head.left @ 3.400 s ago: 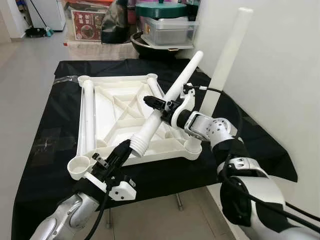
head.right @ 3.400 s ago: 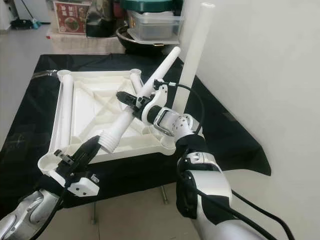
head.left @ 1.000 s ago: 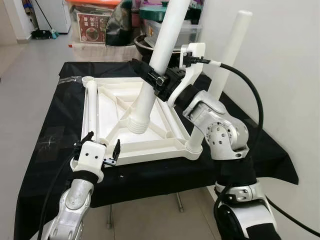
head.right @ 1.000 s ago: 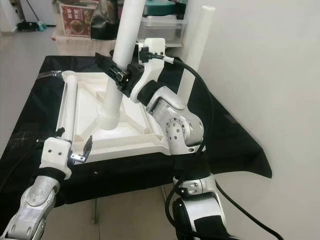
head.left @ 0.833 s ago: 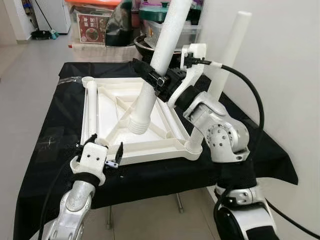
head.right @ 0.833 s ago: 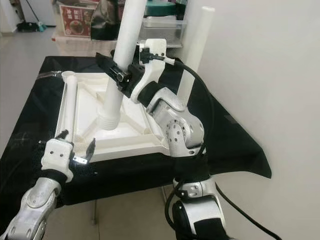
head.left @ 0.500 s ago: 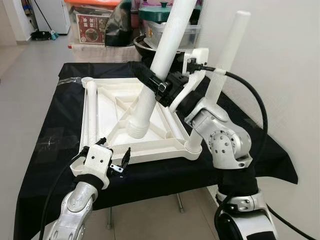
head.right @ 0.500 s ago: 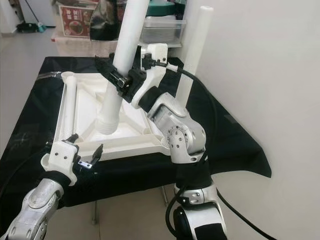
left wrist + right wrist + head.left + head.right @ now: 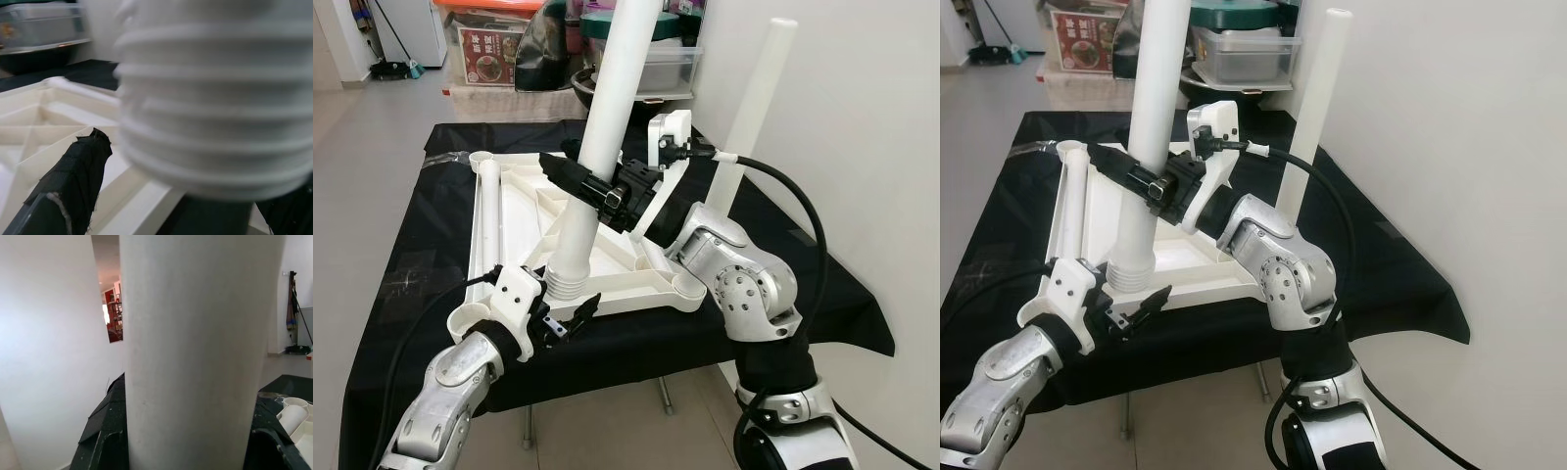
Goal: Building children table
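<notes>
Swung nearly upright since earlier, the white leg (image 9: 597,147) is pinched by the right pincer (image 9: 597,191) above the tabletop's (image 9: 524,211) front rim; the left pincer (image 9: 563,318), spread, is brought beside its threaded end, so seating seems imminent

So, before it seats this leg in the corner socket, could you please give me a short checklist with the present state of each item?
1. Right hand shut on the held leg: ok.
2. Held leg close to upright: ok, with a slight lean.
3. Threaded end over the near-left socket: not ok; it hangs beside it, above the tabletop's front rim.
4. Left hand clear of the thread: ok; its fingers are open just below the end, not touching it as far as I can see.
5. Near-right leg standing in its corner: ok.
6. Spare leg lying along the left edge, out of the way: ok.
</notes>
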`<state>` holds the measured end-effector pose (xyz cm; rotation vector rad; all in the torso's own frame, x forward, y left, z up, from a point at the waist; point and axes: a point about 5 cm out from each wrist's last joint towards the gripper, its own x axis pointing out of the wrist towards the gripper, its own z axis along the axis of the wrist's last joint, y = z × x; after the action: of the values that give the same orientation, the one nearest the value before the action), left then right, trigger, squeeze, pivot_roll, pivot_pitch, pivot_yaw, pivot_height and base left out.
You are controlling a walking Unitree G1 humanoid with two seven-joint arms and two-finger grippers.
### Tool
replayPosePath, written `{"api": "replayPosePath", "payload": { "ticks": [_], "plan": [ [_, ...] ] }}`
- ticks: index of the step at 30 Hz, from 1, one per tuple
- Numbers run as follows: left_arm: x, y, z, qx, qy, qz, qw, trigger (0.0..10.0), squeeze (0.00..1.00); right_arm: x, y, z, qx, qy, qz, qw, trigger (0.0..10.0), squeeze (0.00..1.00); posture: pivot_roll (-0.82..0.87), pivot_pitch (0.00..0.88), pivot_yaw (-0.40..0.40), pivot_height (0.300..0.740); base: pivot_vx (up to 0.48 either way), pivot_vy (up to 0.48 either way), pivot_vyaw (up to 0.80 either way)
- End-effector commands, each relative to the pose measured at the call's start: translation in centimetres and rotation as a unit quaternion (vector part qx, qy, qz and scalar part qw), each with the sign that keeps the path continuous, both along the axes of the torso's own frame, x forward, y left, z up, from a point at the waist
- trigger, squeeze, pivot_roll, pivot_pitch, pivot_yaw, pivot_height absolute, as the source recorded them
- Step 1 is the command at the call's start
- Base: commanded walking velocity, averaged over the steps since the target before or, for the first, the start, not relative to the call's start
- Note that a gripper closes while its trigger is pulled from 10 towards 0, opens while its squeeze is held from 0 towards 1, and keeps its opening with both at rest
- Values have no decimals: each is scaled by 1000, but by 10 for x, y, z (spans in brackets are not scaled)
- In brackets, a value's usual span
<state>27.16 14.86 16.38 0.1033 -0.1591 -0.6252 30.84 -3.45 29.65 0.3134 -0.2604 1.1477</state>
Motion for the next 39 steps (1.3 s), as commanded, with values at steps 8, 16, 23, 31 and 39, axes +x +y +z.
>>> {"api": "replayPosePath", "payload": {
  "ticks": [8, 16, 23, 31, 39],
  "plan": [
    [-8, -5, 3, -3, 9, -39, 999, 10000, 0, 2, 2, -10, -24, 6, 5, 1000, 10000, 0, 90, 0, -92, 740, 0, 0, 0],
    [-11, -8, 14, -29, 19, -81, 996, 10000, 0, -4, 3, -15, -6, 15, 57, 998, 10000, 0, 97, 0, -92, 740, 0, 0, 0],
    [-19, -17, 17, -48, 43, -136, 989, 10000, 0, -18, 2, -13, 36, 17, 140, 989, 10000, 0, 102, 0, -94, 740, 0, 0, 0],
    [-31, -24, 16, -50, 70, -189, 978, 10000, 0, -30, 0, -13, 58, 25, 216, 974, 10000, 0, 105, 0, -95, 740, 0, 0, 0],
    [-43, -33, 26, -90, 106, -268, 953, 10000, 0, -40, 0, -10, 92, 41, 277, 956, 10000, 0, 110, 0, -96, 740, 0, 0, 0]
  ]
}}
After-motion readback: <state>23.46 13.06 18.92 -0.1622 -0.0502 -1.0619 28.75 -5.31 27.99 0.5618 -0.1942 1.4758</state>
